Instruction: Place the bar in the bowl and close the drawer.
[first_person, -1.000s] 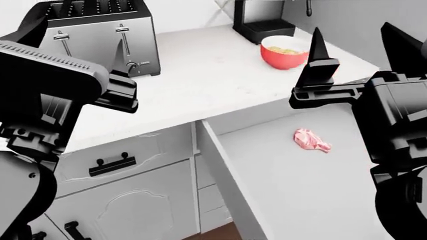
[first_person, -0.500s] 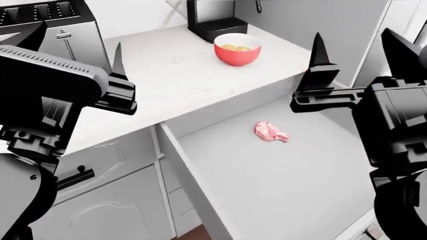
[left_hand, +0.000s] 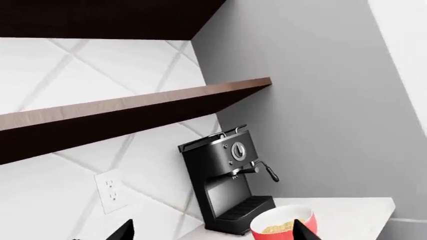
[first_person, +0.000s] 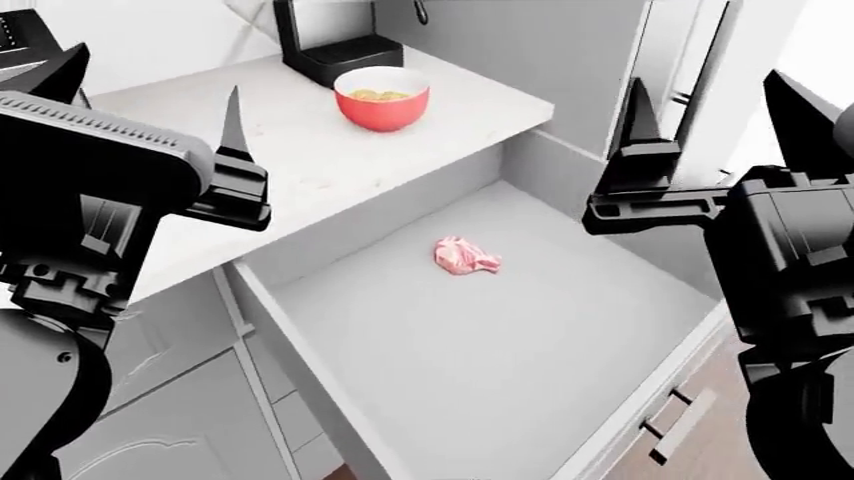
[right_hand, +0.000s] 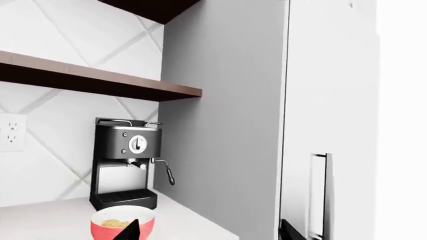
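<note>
The red bowl (first_person: 382, 100) stands on the white counter near the coffee machine, with the golden-tan bar (first_person: 379, 95) lying inside it. Below it the drawer (first_person: 534, 350) is pulled wide open. My left gripper (first_person: 158, 72) and right gripper (first_person: 707, 85) hover open and empty above the counter and drawer, touching nothing. In the left wrist view the bowl (left_hand: 288, 227) with the bar (left_hand: 279, 228) sits ahead of the left gripper (left_hand: 213, 231). The right wrist view shows the bowl (right_hand: 119, 226) and bar (right_hand: 113, 222) near one tip of the right gripper (right_hand: 208, 232).
A pink-and-white raw meat piece (first_person: 463, 256) lies on the drawer floor near its back. A black coffee machine (first_person: 327, 45) stands behind the bowl. A tall grey cabinet side (first_person: 587, 60) rises right of the counter. Brown shelves (left_hand: 133, 107) hang on the wall.
The head view has swung to the right: bowl, counter and drawer now sit further left, and the toaster has mostly left the picture. Both grippers stay open and hold the same pose.
</note>
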